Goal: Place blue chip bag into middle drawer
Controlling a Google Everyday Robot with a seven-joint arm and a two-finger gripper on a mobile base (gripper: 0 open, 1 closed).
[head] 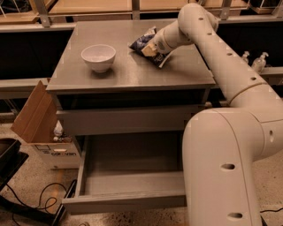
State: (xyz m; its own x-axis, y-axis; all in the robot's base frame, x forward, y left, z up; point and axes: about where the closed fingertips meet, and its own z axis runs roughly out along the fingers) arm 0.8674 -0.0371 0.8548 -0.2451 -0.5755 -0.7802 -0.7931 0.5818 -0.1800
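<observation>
Speckled floor [42,176], open cardboard box [31,112], black cables [26,195], wooden shelf [88,5] behind.

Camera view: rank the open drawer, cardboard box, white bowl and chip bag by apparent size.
1. Open drawer, nearest the camera, which flatters it.
2. Cardboard box.
3. White bowl and chip bag look alike; the gripper, at the bag on the cabinet top, covers part of it, so unranked.
</observation>
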